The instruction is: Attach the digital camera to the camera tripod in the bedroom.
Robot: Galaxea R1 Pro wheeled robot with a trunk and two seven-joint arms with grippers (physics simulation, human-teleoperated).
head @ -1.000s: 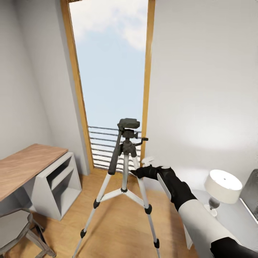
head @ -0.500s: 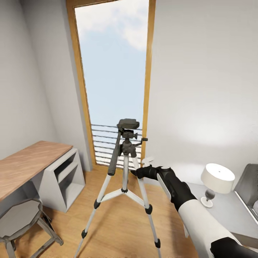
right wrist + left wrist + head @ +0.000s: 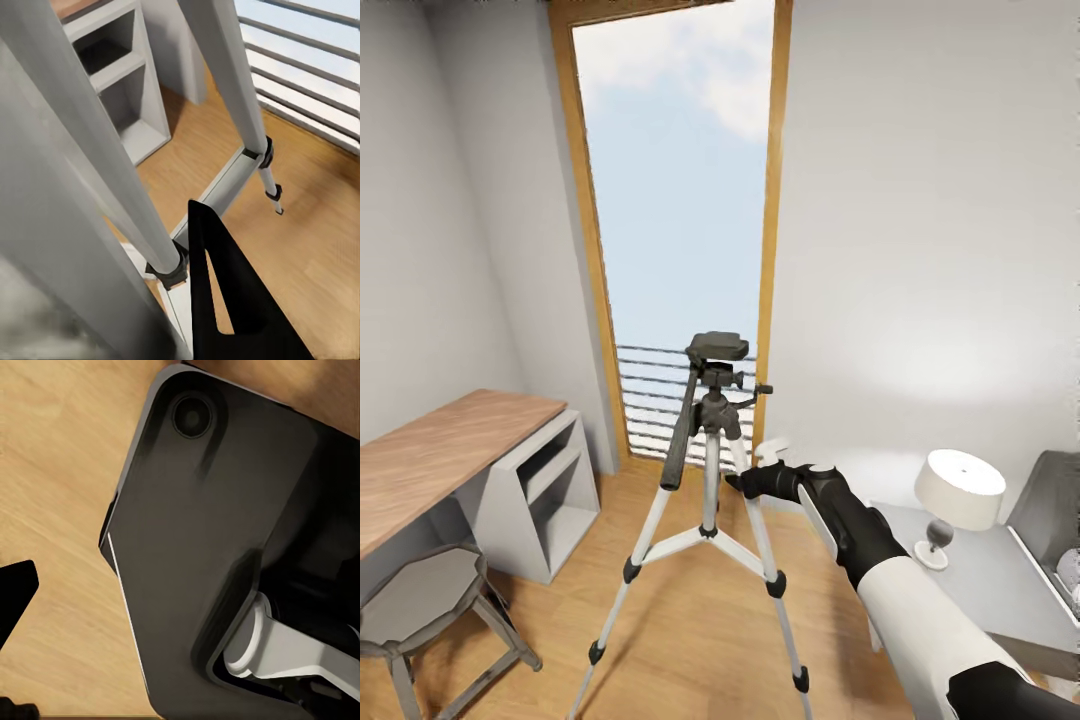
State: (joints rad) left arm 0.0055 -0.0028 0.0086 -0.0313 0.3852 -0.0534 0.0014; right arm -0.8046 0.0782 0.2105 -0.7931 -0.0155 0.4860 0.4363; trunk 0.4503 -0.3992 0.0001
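Note:
The camera tripod stands in the middle of the head view on silver legs, with a black pan head and a long handle hanging to its left. My right gripper sits against the tripod's right leg just under the head and looks shut on it. In the right wrist view the tripod legs pass very close, beside one black finger. My left gripper hangs over the wood floor with its two dark tips apart. The digital camera is out of view.
A wood-topped desk with grey shelves and a grey stool stand at the left. A tall window with a wooden frame and a railing is behind the tripod. A white lamp sits on a grey side table at the right.
The whole view has shifted: desk, stool and lamp show further into the picture. The tripod and my right arm hold the same place in the picture, so they travel with me.

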